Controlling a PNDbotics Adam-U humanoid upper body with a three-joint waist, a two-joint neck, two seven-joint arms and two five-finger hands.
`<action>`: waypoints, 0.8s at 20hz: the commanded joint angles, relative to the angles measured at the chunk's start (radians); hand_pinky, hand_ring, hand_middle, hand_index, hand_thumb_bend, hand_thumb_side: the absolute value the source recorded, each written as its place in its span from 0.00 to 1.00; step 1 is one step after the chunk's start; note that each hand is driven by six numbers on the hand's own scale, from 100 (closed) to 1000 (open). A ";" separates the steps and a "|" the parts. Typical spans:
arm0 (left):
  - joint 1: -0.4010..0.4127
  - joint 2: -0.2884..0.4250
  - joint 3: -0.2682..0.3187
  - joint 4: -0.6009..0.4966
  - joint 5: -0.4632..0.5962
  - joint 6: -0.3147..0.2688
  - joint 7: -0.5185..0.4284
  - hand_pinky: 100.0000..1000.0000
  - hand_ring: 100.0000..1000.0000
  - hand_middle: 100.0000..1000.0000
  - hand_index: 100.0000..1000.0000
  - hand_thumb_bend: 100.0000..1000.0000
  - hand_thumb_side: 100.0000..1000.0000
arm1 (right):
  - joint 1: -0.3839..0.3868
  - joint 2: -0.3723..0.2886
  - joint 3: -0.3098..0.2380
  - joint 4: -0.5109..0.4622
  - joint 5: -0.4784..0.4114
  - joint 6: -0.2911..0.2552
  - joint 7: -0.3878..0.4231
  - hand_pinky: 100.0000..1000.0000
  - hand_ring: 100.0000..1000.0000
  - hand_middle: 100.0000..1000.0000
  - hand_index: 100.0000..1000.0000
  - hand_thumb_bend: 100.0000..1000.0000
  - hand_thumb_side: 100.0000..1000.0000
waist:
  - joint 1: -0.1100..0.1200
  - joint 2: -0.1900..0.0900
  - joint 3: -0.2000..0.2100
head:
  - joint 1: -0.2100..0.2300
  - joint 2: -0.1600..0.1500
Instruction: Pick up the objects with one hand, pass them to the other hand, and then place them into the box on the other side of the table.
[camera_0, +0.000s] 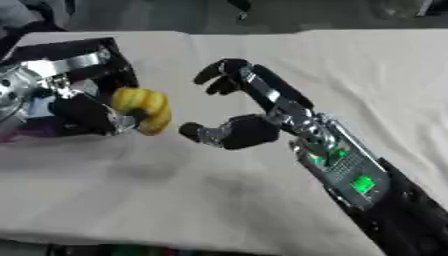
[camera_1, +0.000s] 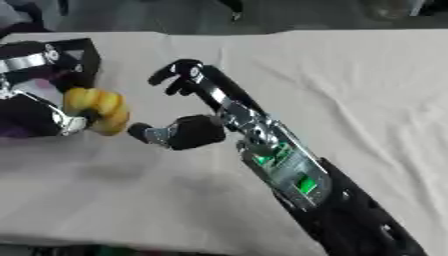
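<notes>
Two robot hands, one yellow fruit between them

One yellow object shows on the scene: a lumpy yellow fruit (camera_0: 144, 109), ridged into rounded lobes like a short bunch of bananas. It is held off the tabletop (camera_0: 219, 200) by the left robot hand (camera_0: 92, 116), whose dark fingers curl round the fruit's left side and underside, so that hand is grasping the fruit. The fruit hangs above the cloth-covered tabletop and casts a soft shadow on the cloth below it.

The right robot hand (camera_0: 241, 112) is just to the right of the fruit, apart from it, with a clear gap between its thumb tip and the fruit's lower edge. Its fingers (camera_0: 226, 72) reach up and over, bent only at the tips, and its thumb (camera_0: 206, 134) points toward the fruit; it holds nothing and stands spread and released. Its forearm runs away from the fruit toward the lower right corner, with two green lights glowing on its silver casing.

One container can be made out: a dark box (camera_0: 87, 55) behind and to the left of the fruit, at the tabletop's left edge. The left arm covers most of it, and what lies inside cannot be told. No writing or label can be read anywhere.
</notes>
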 joint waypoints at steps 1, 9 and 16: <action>0.012 0.051 0.065 -0.006 -0.008 0.049 0.017 0.71 0.53 0.38 0.27 0.11 0.00 | -0.016 -0.013 -0.012 -0.026 -0.007 0.002 -0.001 0.76 0.70 0.76 0.70 0.49 0.22 | -0.005 -0.001 0.001 | 0.017 -0.011; 0.048 0.064 0.170 0.127 0.004 0.068 0.170 0.71 0.52 0.37 0.27 0.05 0.00 | -0.014 -0.017 -0.014 -0.031 -0.012 0.007 0.003 0.76 0.69 0.75 0.70 0.50 0.21 | -0.009 -0.002 0.004 | 0.051 -0.019; 0.040 0.048 0.194 0.267 0.026 0.051 0.268 0.71 0.52 0.37 0.27 0.03 0.00 | -0.013 -0.021 -0.017 -0.036 -0.016 0.010 -0.002 0.76 0.69 0.75 0.70 0.50 0.21 | -0.015 0.000 0.005 | 0.095 -0.028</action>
